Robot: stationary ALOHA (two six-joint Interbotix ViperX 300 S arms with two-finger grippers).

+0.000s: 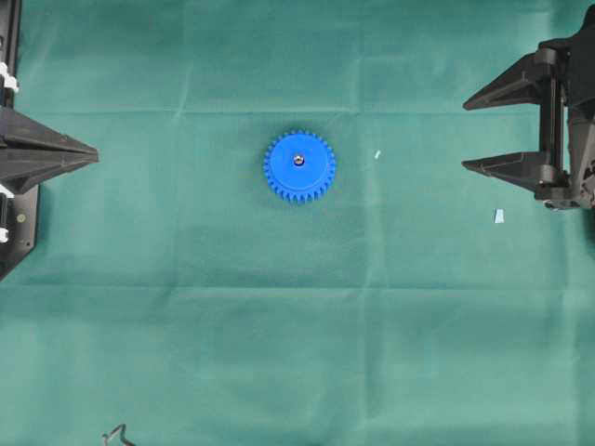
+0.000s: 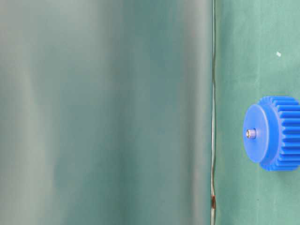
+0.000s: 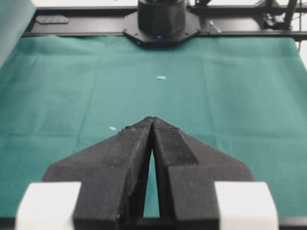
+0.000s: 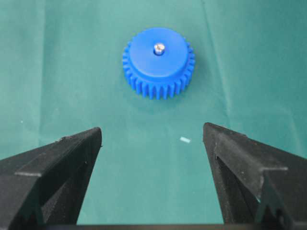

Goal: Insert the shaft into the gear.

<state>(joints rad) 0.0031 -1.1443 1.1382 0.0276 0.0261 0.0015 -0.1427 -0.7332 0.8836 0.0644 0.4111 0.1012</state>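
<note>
The blue gear (image 1: 299, 166) lies flat in the middle of the green cloth. The silver shaft (image 1: 298, 159) stands in its centre hole, its tip poking out of the hub (image 2: 251, 133). From the right wrist, the gear (image 4: 159, 63) and the shaft (image 4: 159, 47) lie ahead of the fingers. My right gripper (image 1: 466, 136) hangs open at the right edge, well away from the gear, with nothing between its fingers (image 4: 76, 153). My left gripper (image 1: 96, 153) rests at the left edge, shut and empty, fingertips together (image 3: 152, 120).
A tiny white speck (image 1: 377, 153) lies on the cloth between the gear and my right gripper. A pale blue scrap (image 1: 498, 216) sits near the right arm. A dark clip (image 1: 115, 434) pokes in at the front edge. The opposite arm's base (image 3: 160, 19) stands beyond the cloth.
</note>
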